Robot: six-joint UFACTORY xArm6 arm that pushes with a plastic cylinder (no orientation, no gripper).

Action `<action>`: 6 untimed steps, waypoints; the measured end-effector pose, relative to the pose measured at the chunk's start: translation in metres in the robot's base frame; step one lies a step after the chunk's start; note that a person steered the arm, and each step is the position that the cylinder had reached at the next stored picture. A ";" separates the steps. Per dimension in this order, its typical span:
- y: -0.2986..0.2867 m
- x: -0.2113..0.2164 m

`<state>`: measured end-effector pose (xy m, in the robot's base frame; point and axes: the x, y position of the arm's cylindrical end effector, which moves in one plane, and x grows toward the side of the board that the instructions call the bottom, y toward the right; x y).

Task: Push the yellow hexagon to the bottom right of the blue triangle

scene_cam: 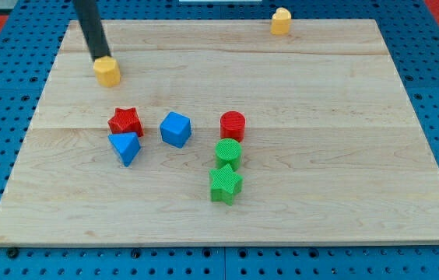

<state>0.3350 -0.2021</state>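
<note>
The yellow hexagon (107,71) lies near the board's top left. My tip (100,59) sits right at its upper left edge, touching or nearly touching it; the rod rises to the view's top. The blue triangle (125,146) lies lower down, left of centre, just below a red star (125,121). The hexagon is well above and slightly left of the triangle.
A blue cube (176,129) is right of the triangle. A red cylinder (233,125), a green cylinder (228,152) and a green star (225,183) stand in a column at centre. Another yellow block (281,21) sits at the wooden board's (344,171) top edge.
</note>
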 end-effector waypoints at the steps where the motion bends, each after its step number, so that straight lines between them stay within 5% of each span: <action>1: 0.004 0.058; 2: -0.019 -0.016; 3: 0.032 0.027; 5: 0.000 0.084; 6: -0.014 0.063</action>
<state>0.3981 -0.2158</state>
